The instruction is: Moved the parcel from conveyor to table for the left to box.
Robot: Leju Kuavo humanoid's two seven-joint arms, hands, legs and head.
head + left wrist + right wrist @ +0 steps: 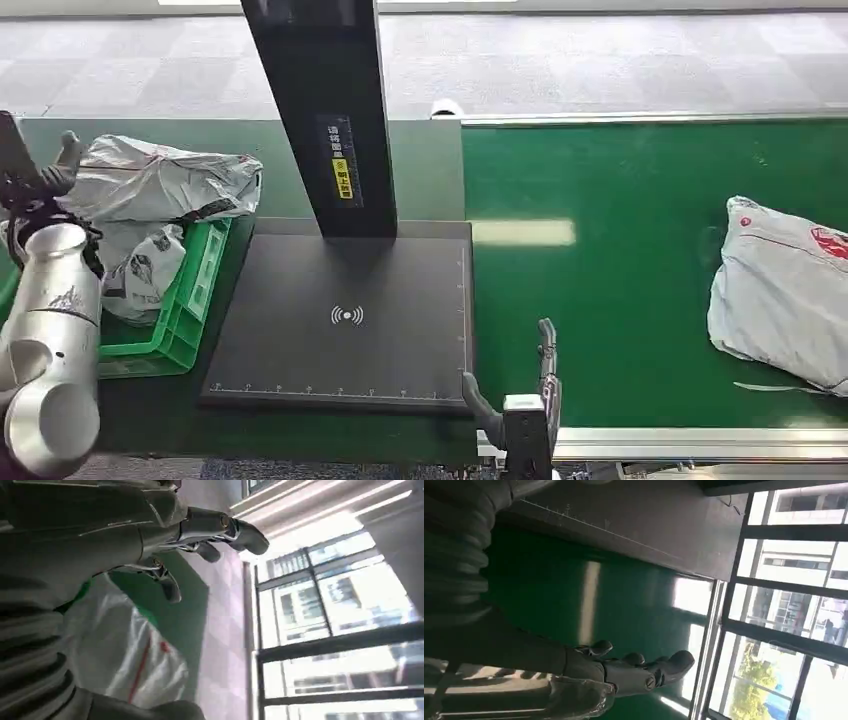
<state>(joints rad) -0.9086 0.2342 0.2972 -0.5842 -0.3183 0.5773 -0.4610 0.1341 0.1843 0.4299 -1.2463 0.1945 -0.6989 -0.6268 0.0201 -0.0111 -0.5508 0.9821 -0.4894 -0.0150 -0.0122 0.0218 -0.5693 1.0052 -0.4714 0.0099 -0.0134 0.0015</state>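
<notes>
Head view: parcel (785, 290) on green conveyor (620, 300), right of black scan table (345, 315); right hand (535, 395) just beside table's near corner, fingers spread, empty; left hand (35, 180) over green box (185, 300), fingers spread, empty

A rounded, polished silver left arm (50, 340) is seen, marked with a small dark emblem. Dark grey fingers (634, 667) and ribbed grey wrist covers (454, 555) are shown.

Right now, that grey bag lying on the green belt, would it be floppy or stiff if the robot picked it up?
Probably floppy: the grey parcel on the conveyor belt is a wrinkled plastic mailer with soft, sagging edges. Its glossy film looks slippery, so it might slide in a hand. It lies flat, so it is unlikely to roll.
</notes>
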